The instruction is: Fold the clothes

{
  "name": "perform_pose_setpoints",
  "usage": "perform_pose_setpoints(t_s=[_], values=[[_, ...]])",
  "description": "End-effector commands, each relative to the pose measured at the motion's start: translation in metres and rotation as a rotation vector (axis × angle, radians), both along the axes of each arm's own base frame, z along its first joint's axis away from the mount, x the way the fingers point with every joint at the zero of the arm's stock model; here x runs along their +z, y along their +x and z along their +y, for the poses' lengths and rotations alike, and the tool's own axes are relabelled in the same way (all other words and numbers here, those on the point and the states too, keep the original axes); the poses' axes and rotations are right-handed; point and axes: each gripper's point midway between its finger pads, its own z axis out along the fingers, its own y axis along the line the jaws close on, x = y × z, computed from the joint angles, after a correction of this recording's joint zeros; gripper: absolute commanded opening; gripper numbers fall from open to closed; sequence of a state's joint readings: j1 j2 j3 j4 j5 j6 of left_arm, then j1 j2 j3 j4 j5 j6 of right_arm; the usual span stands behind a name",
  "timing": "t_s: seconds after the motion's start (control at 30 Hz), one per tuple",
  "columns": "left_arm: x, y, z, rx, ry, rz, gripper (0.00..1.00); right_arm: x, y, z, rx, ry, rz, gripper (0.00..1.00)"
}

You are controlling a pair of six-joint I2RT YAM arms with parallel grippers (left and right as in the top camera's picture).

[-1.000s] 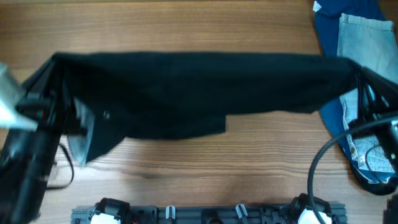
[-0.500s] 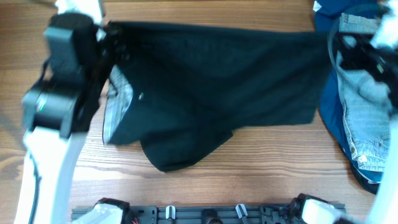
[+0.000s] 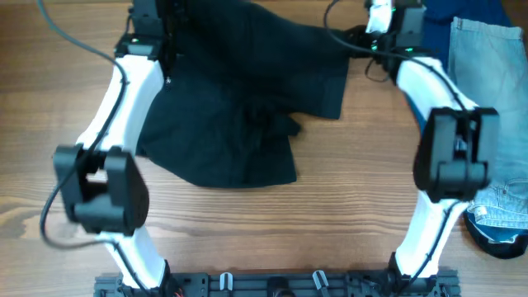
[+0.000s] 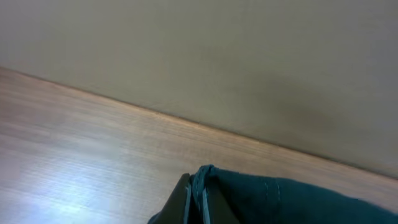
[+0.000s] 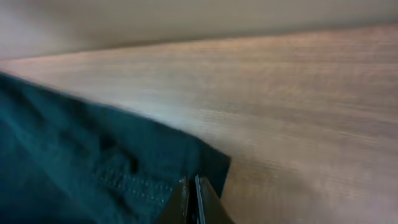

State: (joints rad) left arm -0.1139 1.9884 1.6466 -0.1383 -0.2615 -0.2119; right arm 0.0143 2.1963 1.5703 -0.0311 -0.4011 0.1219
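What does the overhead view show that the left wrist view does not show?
Only the overhead view shows the whole black garment bunched on the table, the left arm and right arm reaching to the far side, and the light-blue jeans at the right edge. Only the left wrist view shows the plain wall behind the table, and the left gripper closed on the garment's edge. Both show black fabric and wooden tabletop.

shorts (image 3: 239,124): moved from the middle of the table (image 3: 346,206) to its far edge; no longer stretched wide, now bunched
left arm (image 3: 124,91): reached out to the far edge
right arm (image 3: 429,82): likewise, nearer the left arm
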Motion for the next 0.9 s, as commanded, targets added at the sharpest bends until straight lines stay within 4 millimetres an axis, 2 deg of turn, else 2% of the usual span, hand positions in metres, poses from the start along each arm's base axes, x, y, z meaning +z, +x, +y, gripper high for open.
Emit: perform_pose_setpoints(t_s=[0.0, 0.07, 0.1, 0.13, 0.17, 0.23, 0.27, 0.3, 0.33, 0.37, 0.43, 0.47, 0.53, 0.6, 0.63, 0.73, 0.77, 0.87], values=[[-0.023, 0.020, 0.007, 0.027, 0.007, -0.028, 0.04, -0.015, 0.021, 0.005, -0.115, -0.025, -0.045, 0.04], [-0.033, 0.028, 0.006, 0.027, 0.006, -0.041, 0.08, -0.014, 0.031, 0.012, -0.154, -0.007, -0.090, 0.04], [-0.036, 0.030, 0.006, 0.027, 0.005, -0.048, 0.15, -0.013, 0.035, 0.014, -0.165, -0.009, -0.116, 0.04], [-0.036, 0.032, 0.006, 0.027, 0.005, -0.054, 0.25, -0.010, 0.037, 0.014, -0.174, -0.012, -0.136, 0.05], [-0.036, 0.032, 0.006, 0.028, 0.004, -0.058, 0.39, -0.006, 0.040, 0.014, -0.185, -0.018, -0.157, 0.08], [-0.030, 0.035, 0.011, 0.036, 0.002, -0.084, 0.71, 0.006, 0.046, 0.013, -0.196, -0.014, -0.214, 0.20], [-0.027, 0.036, 0.014, 0.041, 0.000, -0.100, 0.85, 0.013, 0.049, 0.013, -0.197, -0.009, -0.237, 0.33], [-0.023, 0.037, 0.017, 0.047, -0.001, -0.112, 1.00, 0.020, 0.050, 0.013, -0.199, -0.005, -0.256, 0.70], [-0.019, 0.037, 0.021, 0.053, -0.001, -0.120, 1.00, 0.031, 0.052, 0.013, -0.199, -0.001, -0.276, 0.96], [-0.014, 0.035, 0.024, 0.058, -0.001, -0.120, 1.00, 0.043, 0.052, 0.013, -0.199, 0.002, -0.291, 1.00], [-0.004, 0.029, 0.028, 0.063, 0.000, -0.114, 1.00, 0.064, 0.049, 0.014, -0.188, 0.012, -0.312, 1.00], [0.008, 0.021, 0.032, 0.068, 0.001, -0.106, 1.00, 0.083, 0.044, 0.015, -0.176, 0.019, -0.317, 1.00], [0.028, 0.003, 0.034, 0.069, 0.004, -0.080, 1.00, 0.108, 0.027, 0.021, -0.134, 0.035, -0.286, 1.00], [0.041, -0.021, 0.034, 0.067, 0.008, -0.021, 1.00, 0.127, 0.000, 0.029, -0.071, 0.045, -0.209, 1.00], [0.049, -0.040, 0.033, 0.051, 0.006, 0.030, 1.00, 0.134, -0.022, 0.033, -0.043, 0.050, -0.137, 1.00], [0.051, -0.085, 0.029, 0.018, -0.004, 0.164, 1.00, 0.144, -0.080, 0.030, -0.029, 0.038, 0.043, 1.00], [0.046, -0.102, 0.030, 0.018, 0.003, 0.229, 1.00, 0.142, -0.103, 0.029, -0.015, 0.016, 0.113, 1.00], [0.021, -0.134, 0.031, -0.049, 0.059, 0.407, 1.00, 0.125, -0.151, 0.031, 0.027, -0.030, 0.291, 0.99]])
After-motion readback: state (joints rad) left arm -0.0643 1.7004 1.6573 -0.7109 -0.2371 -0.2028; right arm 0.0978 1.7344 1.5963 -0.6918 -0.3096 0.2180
